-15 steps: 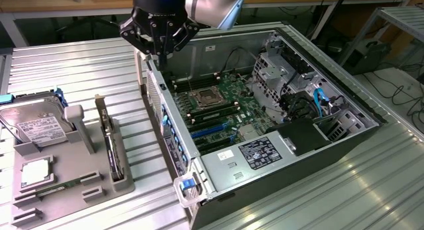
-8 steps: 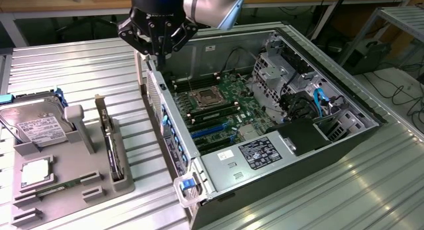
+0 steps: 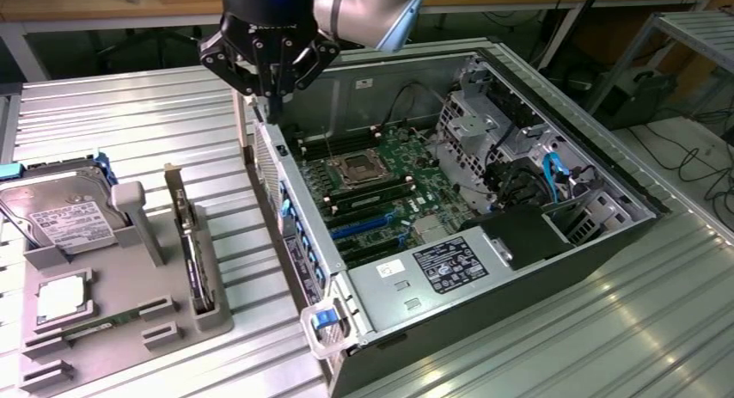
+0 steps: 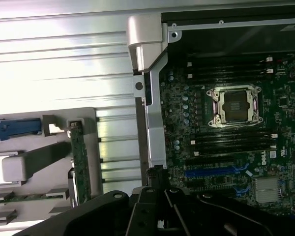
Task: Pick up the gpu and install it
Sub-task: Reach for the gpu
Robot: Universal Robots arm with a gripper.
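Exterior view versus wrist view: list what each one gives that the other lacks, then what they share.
Exterior view: the hard drive with its white label in the grey tray, a silver box with a black label and a blue cable inside the computer case.
Wrist view: the white logo printed on the motherboard.
Both: the graphics card standing on edge in the tray, the processor socket, the blue slots and the shut, empty claw at the case's edge.

Likely lab: metal workbench (image 3: 126,123), opened computer tower (image 3: 396,282), desks (image 3: 92,3) behind.
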